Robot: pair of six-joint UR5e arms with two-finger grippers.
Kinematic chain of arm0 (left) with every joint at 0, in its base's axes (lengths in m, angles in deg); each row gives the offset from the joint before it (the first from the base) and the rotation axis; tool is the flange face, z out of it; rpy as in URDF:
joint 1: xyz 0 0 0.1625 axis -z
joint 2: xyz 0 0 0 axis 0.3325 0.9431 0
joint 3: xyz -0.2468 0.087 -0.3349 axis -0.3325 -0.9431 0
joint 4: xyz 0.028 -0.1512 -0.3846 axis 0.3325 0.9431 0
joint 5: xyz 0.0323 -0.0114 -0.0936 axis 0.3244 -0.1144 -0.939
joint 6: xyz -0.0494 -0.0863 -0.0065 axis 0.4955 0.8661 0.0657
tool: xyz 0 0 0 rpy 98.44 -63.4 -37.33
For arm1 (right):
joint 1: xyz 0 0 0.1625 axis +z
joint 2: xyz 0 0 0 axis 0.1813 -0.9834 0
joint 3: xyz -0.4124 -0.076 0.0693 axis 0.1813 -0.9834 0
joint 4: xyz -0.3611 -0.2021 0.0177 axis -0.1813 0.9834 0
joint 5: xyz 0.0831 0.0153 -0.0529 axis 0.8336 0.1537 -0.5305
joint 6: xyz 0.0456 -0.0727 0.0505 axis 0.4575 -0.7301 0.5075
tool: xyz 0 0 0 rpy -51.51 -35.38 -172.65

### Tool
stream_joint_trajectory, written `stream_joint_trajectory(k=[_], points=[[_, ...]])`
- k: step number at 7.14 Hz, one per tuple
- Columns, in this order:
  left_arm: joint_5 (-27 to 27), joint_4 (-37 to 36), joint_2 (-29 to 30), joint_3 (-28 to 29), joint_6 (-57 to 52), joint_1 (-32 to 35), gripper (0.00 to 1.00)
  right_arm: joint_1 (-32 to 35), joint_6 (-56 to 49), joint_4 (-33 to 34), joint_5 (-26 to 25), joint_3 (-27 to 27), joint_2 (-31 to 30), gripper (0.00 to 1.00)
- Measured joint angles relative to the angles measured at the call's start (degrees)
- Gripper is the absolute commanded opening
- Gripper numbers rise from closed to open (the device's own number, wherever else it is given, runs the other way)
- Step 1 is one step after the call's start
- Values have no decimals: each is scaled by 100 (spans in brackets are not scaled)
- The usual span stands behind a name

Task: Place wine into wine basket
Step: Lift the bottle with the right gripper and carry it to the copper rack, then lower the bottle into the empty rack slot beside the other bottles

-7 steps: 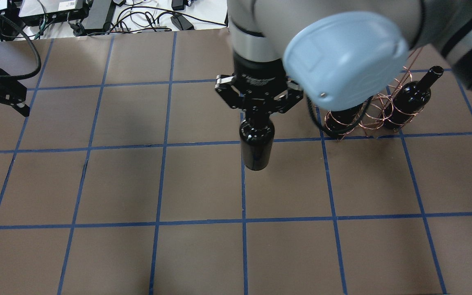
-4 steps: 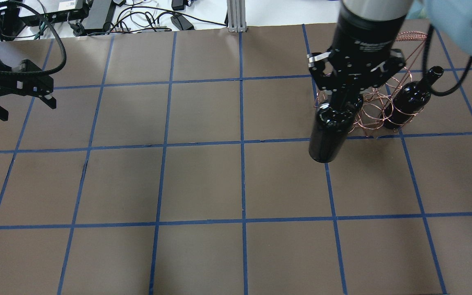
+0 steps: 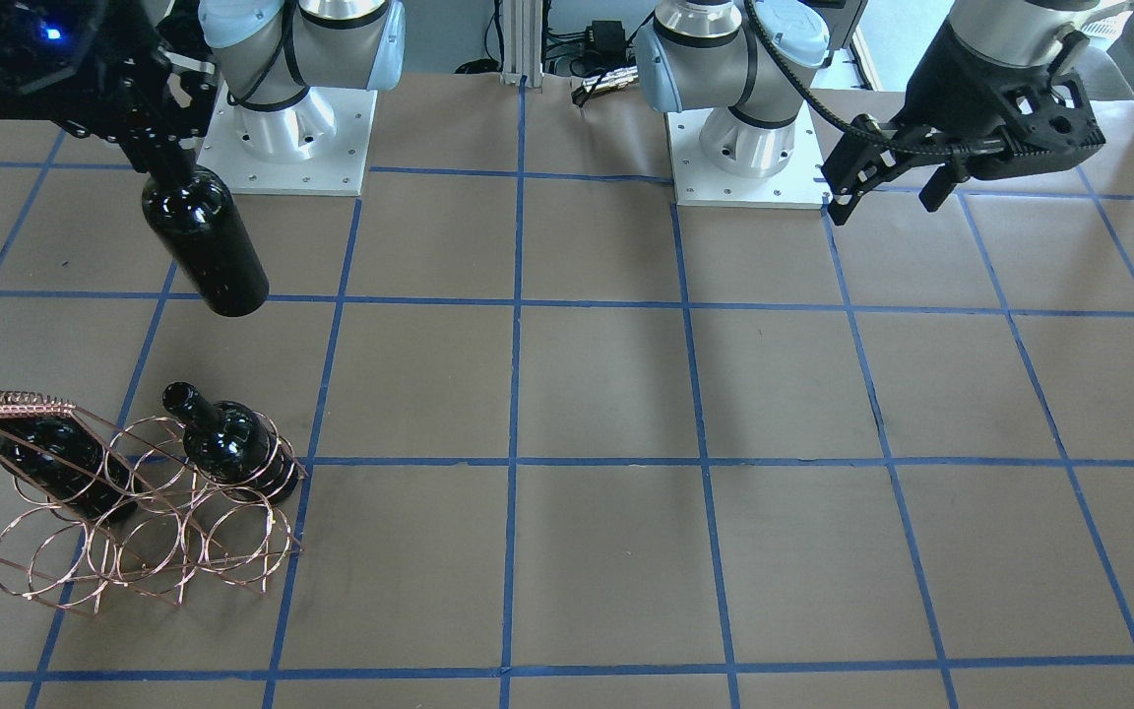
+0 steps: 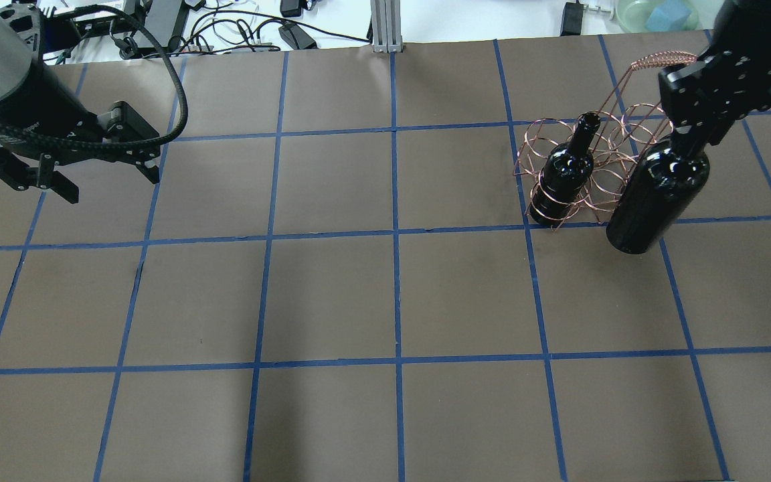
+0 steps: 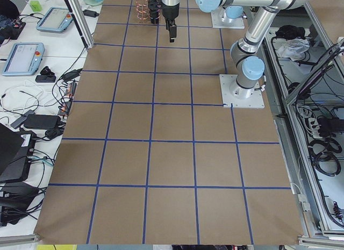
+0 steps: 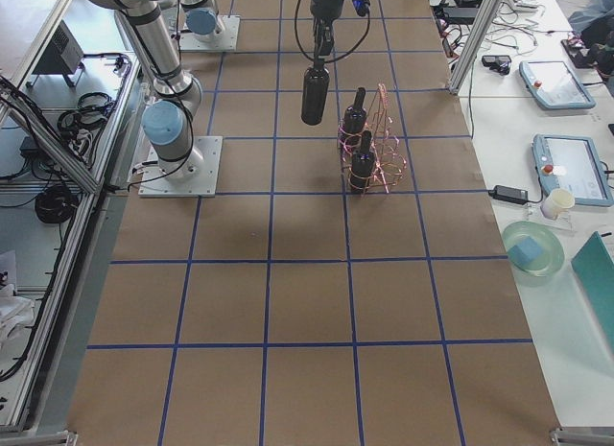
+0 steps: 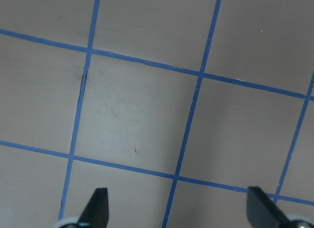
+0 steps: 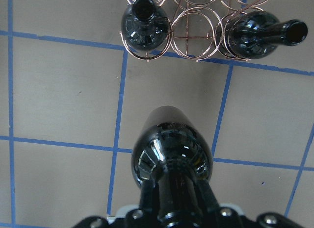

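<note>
My right gripper [image 4: 685, 136] is shut on the neck of a near-black wine bottle [image 4: 658, 195] and holds it upright in the air. It hangs on the robot's side of the copper wire basket [image 4: 600, 179], near its right end. The right wrist view shows the held bottle [image 8: 171, 154] below the basket [image 8: 198, 57]. Two alike bottles stand in the basket's end slots [image 3: 232, 445] [image 3: 47, 451], the middle slot between them open. My left gripper [image 4: 108, 184] is open and empty above the table's left side, also in the left wrist view [image 7: 179, 211].
The basket's woven handle [image 4: 666, 60] rises above its middle. Cables and electronics [image 4: 158, 20] and a metal post [image 4: 383, 23] lie beyond the table's far edge. The arm bases [image 3: 282, 128] [image 3: 749, 148] stand at the robot's edge.
My right gripper has carried the bottle to the right, from the table's middle to the basket's right end. My left gripper has moved to the right, further into view.
</note>
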Motion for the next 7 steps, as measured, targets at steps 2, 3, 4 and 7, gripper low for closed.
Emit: stream_joint_trajectory(k=[2, 3, 4, 7], points=[[14, -4, -68, -139, 80, 115, 100, -205, -236, 527, 33, -43, 220, 0], [5, -5, -72, -166, 122, 133, 100, -218, -259, 794, 89, -67, 355, 0], [-10, -3, -73, -180, 180, 142, 100, -215, -272, 1065, 155, -77, 489, 0], [3, -4, -98, -241, 238, 147, 100, -157, -532, 1777, 203, -119, 834, 0]])
